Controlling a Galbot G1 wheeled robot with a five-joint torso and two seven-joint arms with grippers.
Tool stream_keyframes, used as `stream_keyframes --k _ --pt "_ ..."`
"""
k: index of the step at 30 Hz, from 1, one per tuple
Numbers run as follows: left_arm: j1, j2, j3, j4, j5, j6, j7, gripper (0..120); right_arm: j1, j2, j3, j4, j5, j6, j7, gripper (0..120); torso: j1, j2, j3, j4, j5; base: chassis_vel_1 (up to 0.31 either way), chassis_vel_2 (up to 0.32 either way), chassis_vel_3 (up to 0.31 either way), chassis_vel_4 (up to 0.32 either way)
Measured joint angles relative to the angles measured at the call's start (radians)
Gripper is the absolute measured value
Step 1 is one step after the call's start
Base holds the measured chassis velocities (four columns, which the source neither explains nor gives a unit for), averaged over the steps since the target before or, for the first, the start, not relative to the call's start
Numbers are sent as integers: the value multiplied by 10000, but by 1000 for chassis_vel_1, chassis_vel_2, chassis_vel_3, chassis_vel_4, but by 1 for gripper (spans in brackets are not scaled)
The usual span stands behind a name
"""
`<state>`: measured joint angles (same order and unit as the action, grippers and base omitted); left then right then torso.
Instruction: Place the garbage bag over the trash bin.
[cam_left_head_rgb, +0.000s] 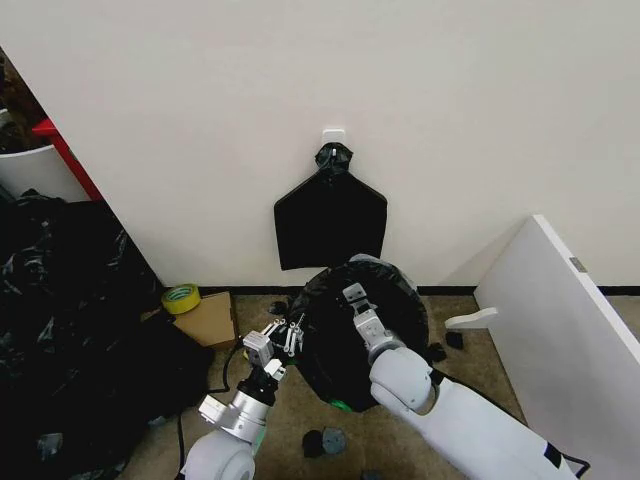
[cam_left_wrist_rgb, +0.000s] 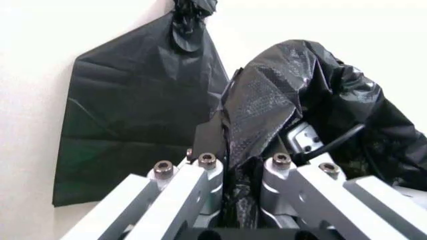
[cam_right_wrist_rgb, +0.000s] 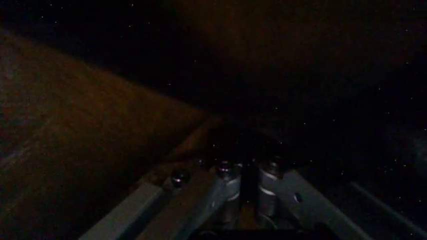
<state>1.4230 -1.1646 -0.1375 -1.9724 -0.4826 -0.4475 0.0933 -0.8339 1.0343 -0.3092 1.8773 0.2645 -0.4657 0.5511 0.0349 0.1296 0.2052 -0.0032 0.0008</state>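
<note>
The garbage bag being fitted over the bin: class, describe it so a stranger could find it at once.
Start at the pale wall and drop to the floor below the flat black bundle hanging there. The garbage bag is the crinkled, glossy black mound draped over the bin, between the left gripper and right gripper. Unlike the smooth bundle, it is bulky and stands on the floor.

Yellow tape roll (cam_left_head_rgb: 181, 297) atop cardboard box (cam_left_head_rgb: 208, 319)

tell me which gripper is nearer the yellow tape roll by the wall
Left. The left gripper is at the garbage bag's near side, closer to the tape roll; the right gripper reaches inside the bag, farther off.
</note>
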Motion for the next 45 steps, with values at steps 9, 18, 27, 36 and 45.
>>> stream_keyframes --k 9,18,27,36,45 --pt "-120 49 -133 87 -30 -26 -40 5 -864 -792 -143 1967 834 517 -124 0 0 0 -1 -2 0 0 0 0 0" --pt "-75 156 -158 -46 -53 -34 -42 5 -724 -725 -171 2949 4512 -1492 476 0 0 0 -1 1 -2 0 0 0 0" --pt "-50 256 -170 -262 -161 -45 -41 5 -605 -374 -343 2427 5308 -2692 481 0 0 0 0 0 -1 0 0 0 0" --pt "-50 237 -111 -295 -173 -48 -38 5 -357 -214 -384 1791 4249 -2670 224 0 0 0 0 0 -1 0 0 0 0" --pt "-127 81 -47 -206 -172 -48 -80 5 -302 -254 -276 1043 1797 -1559 -199 0 0 0 0 0 0 0 0 0 0"
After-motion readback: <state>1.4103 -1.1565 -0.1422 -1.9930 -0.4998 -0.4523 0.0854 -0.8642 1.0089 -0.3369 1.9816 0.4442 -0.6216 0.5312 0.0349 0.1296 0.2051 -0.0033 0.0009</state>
